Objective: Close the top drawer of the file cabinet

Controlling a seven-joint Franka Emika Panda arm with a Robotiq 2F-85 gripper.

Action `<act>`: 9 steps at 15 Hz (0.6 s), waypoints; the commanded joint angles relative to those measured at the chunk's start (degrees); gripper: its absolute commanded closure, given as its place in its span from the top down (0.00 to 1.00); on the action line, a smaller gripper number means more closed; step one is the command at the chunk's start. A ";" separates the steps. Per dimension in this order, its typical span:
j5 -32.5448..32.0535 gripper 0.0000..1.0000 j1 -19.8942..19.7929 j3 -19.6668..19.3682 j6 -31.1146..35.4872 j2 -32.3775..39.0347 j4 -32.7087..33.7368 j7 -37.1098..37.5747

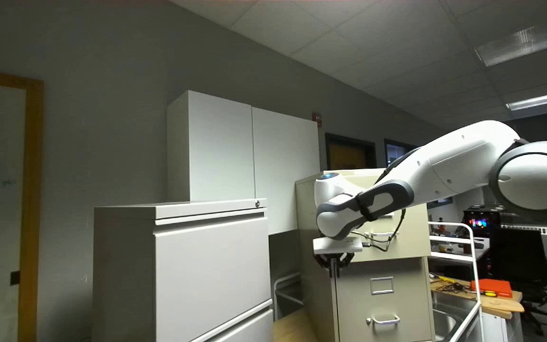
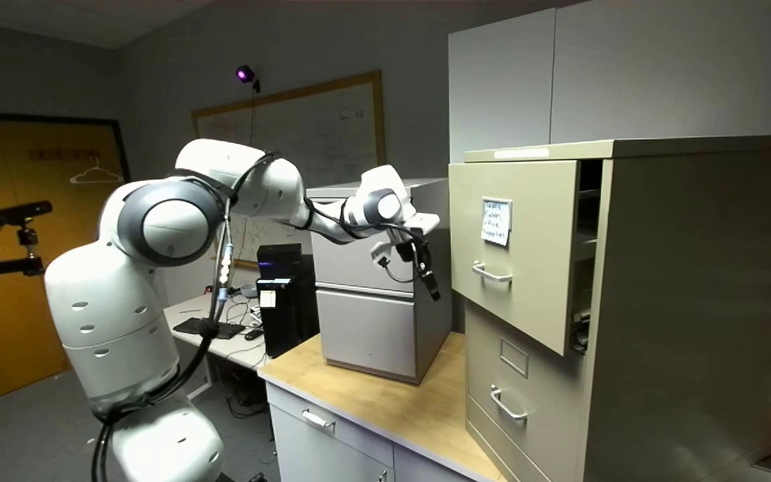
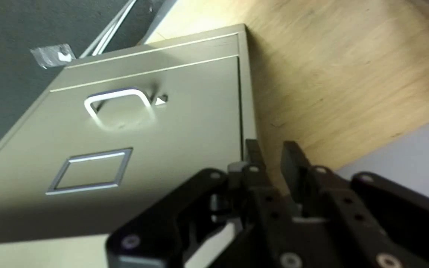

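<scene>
In both exterior views, left to right: grey cabinet [image 2: 365, 328], gripper [image 2: 432, 290], top drawer [image 2: 526, 248]. Grey cabinet on table [image 2: 425, 415], behind left front corner. Gripper points down above table; jaws released, fingertips [image 3: 292, 152] slightly parted in wrist view. Top drawer just right of jaws, fingertips near lower left corner of drawer front; drawer partly extended from file cabinet [image 2: 693, 301]. File cabinet near table's front edge.

top drawer [image 1: 409, 235] juts forward | gripper [image 1: 334, 275] points down near file cabinet [image 1: 315, 294] | contact unclear
</scene>
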 commanded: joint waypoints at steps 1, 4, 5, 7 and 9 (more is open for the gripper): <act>-1.65 0.00 1.91 3.88 -0.31 -6.87 -1.59 -2.93; -8.83 0.00 0.96 7.51 1.94 -10.48 -1.88 0.34; -12.43 0.00 0.03 8.48 2.96 -11.63 -2.29 1.90; -19.44 0.00 -2.11 9.36 4.67 -13.25 -3.22 5.56; -26.56 0.00 -4.36 8.86 6.09 -14.27 -4.23 9.82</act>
